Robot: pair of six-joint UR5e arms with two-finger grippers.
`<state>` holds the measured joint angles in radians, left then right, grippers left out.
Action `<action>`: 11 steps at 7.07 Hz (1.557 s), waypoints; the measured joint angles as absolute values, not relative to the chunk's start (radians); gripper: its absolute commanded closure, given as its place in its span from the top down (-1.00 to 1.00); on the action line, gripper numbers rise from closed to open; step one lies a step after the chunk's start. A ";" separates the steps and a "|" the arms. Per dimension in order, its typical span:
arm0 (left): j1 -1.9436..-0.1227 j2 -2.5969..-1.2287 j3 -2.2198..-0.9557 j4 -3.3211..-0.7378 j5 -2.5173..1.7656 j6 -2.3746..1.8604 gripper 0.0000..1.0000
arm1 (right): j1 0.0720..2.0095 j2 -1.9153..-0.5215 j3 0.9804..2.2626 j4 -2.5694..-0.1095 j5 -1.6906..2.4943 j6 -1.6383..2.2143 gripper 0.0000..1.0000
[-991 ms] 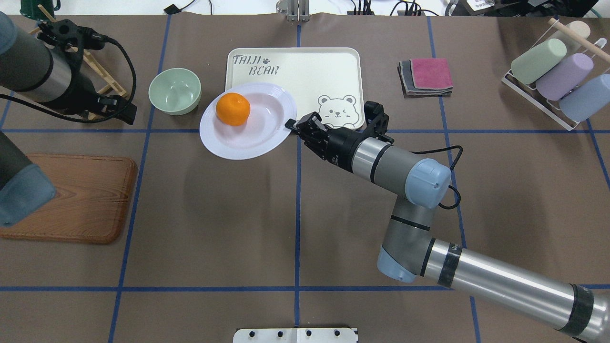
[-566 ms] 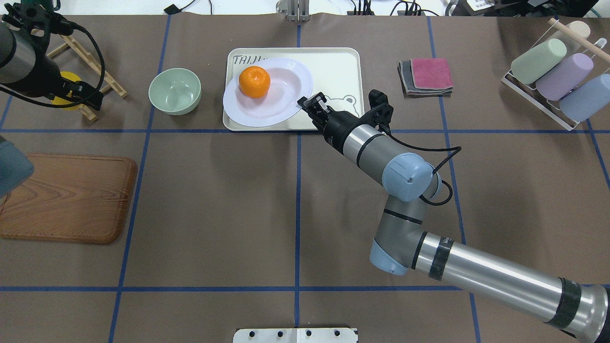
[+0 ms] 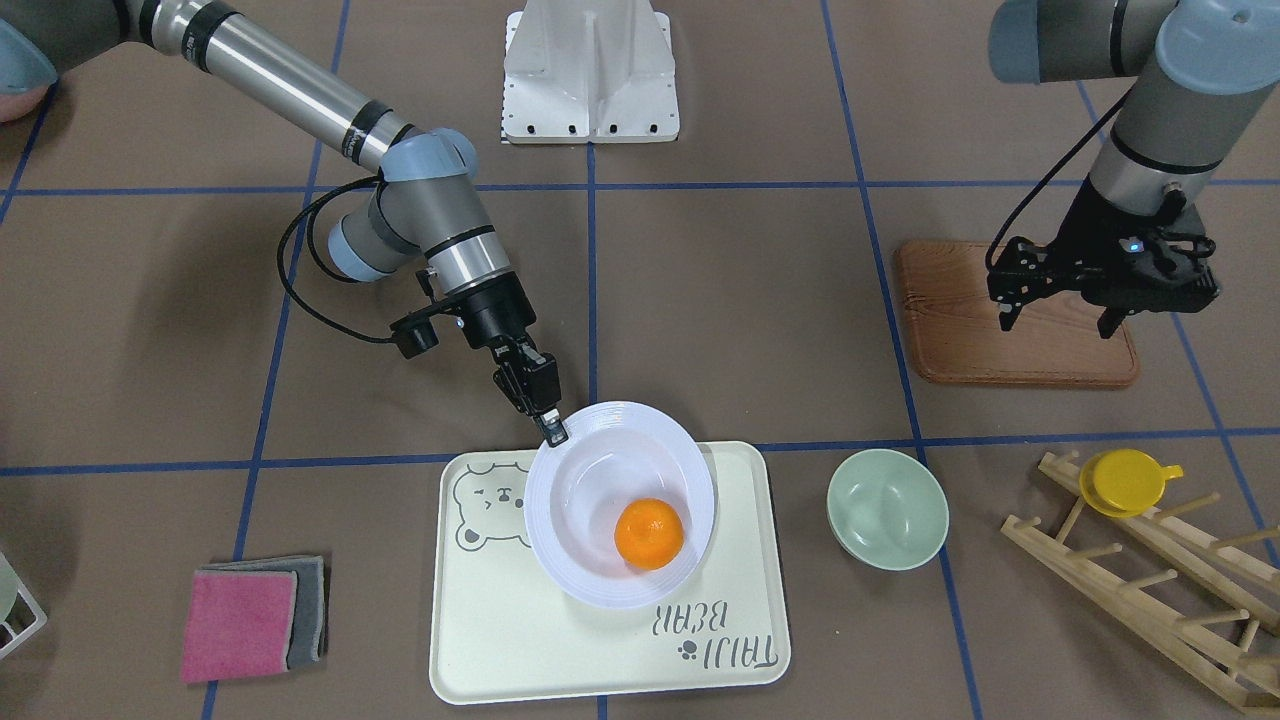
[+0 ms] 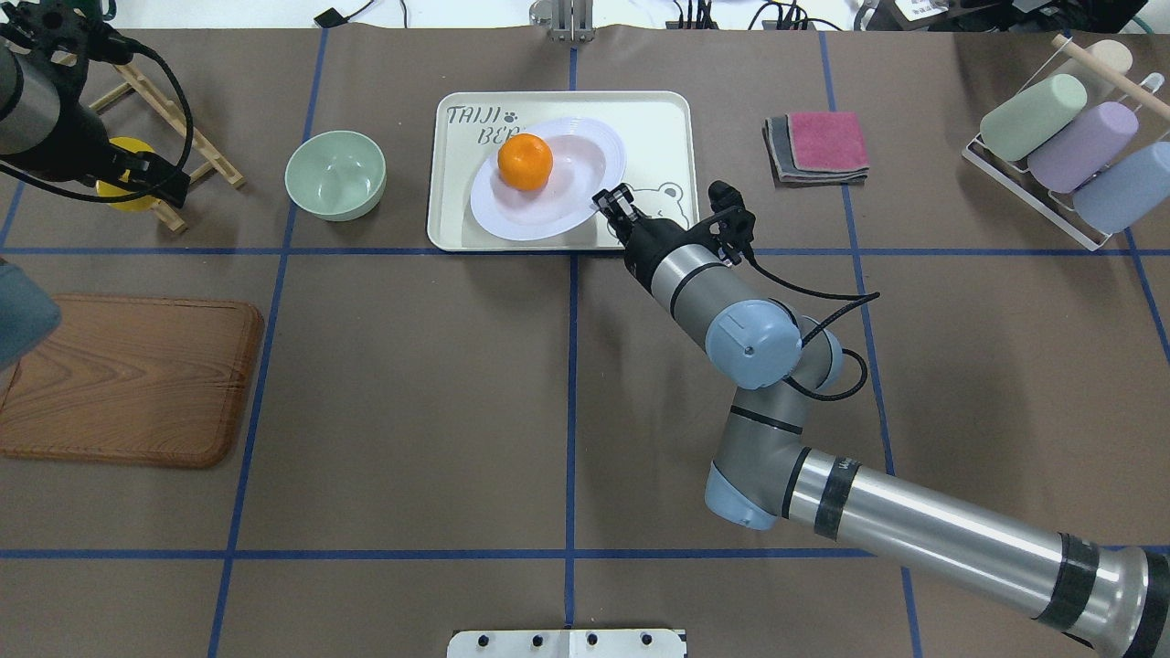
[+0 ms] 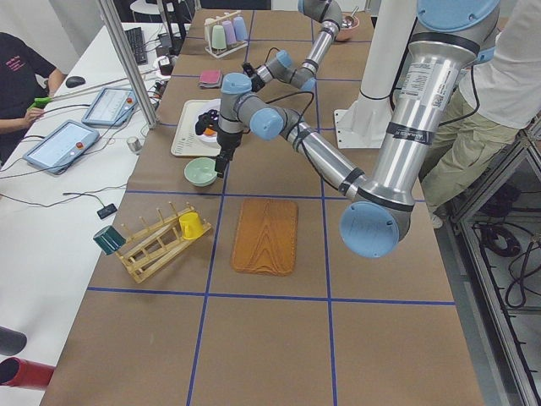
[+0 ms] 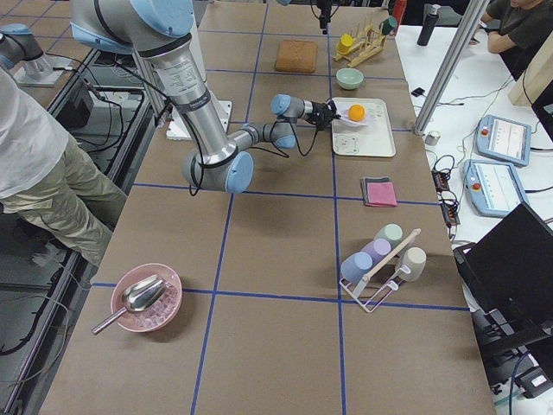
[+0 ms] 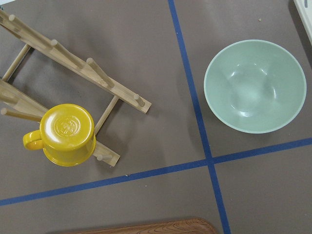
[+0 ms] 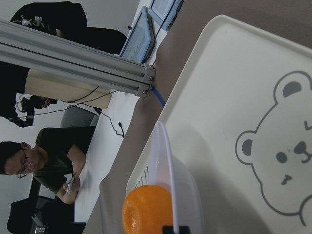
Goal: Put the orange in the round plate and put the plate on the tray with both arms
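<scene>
Right gripper (image 4: 611, 203) clamps the rim of the round plate (image 4: 512, 219), which is over the tray (image 4: 654, 123) with the orange (image 4: 525, 162) inside.
The plate sits tilted and hides part of the tray's lettering (whether its base touches the tray is not clear). A green bowl (image 4: 335, 175) stands just beside the tray, folded cloths (image 4: 818, 146) on the other side. The left gripper (image 3: 1058, 318) hangs with fingers apart and empty, high above a wooden rack (image 7: 73, 73) holding a yellow cup (image 7: 67, 134), near a wooden board (image 4: 128, 379).
</scene>
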<state>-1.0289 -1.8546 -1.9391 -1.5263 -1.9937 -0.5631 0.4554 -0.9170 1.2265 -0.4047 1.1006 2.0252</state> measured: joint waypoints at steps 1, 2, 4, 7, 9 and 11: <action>-1.031 -1.855 -1.939 -1.526 -1.994 -0.563 0.93 | 0.449 -0.918 1.226 -0.423 1.094 2.025 -0.17; -1.033 -1.854 -1.940 -1.526 -1.995 -0.563 0.93 | 0.447 -0.921 1.226 -0.430 1.093 2.024 0.62; -1.037 -1.853 -1.942 -1.526 -1.996 -0.563 0.93 | 0.464 -0.922 1.237 -0.452 1.120 2.004 1.00; -1.042 -1.853 -1.946 -1.526 -1.997 -0.563 0.93 | 0.543 -0.947 1.341 -0.655 1.325 1.876 1.00; -1.048 -1.843 -1.949 -1.526 -1.997 -0.563 0.93 | 0.600 -0.991 1.491 -0.904 1.518 1.646 1.00; -1.049 -1.833 -1.951 -1.527 -1.998 -0.560 0.93 | 0.679 -1.043 1.639 -1.109 1.745 1.385 1.00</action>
<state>-1.0490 -1.8328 -1.9508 -1.5270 -1.9976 -0.5603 0.6791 -1.0429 1.6393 -1.1093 1.7454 1.3854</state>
